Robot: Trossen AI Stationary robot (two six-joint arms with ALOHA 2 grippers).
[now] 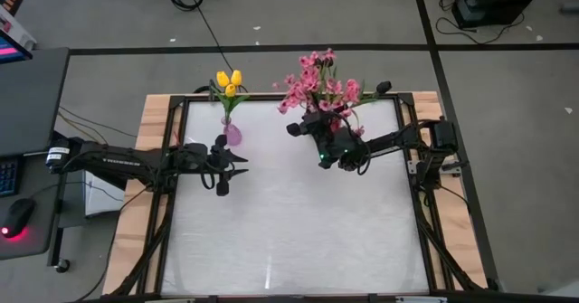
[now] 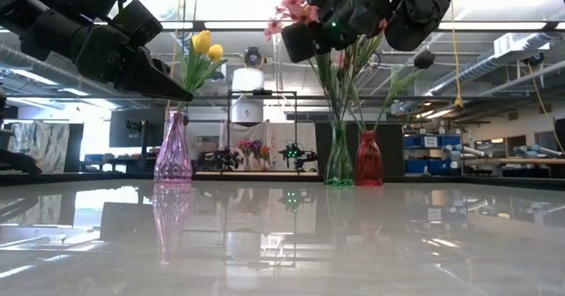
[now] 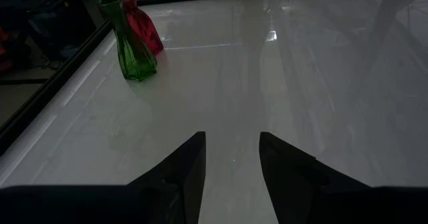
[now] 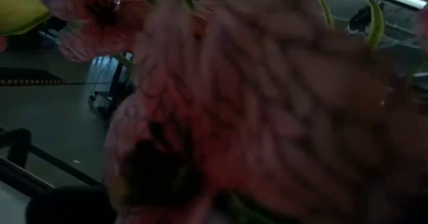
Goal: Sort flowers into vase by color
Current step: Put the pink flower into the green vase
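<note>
Sorting table, left to right: left pincer waiting, yellow tulips vased, right pincer up in the pink blossoms.

Your left pincer (image 1: 232, 166) hovers low over the bare white table (image 1: 289, 240), fingers spread with nothing between them, probably parked clear of the work. Just beyond it, the yellow tulips (image 1: 229, 81) stand upright in the purple vase (image 2: 172, 150), so that colour looks sorted. Further right, the pink blossoms (image 1: 318, 84) rise from the green vase (image 2: 339, 162), with the red vase (image 2: 368, 159) close beside it. Your right pincer (image 1: 298, 127) sits high among those pink sprays, likely to let a stem go; whether its fingers are parted or pinching a stem, you cannot tell, as petals fill its wrist view.
</note>
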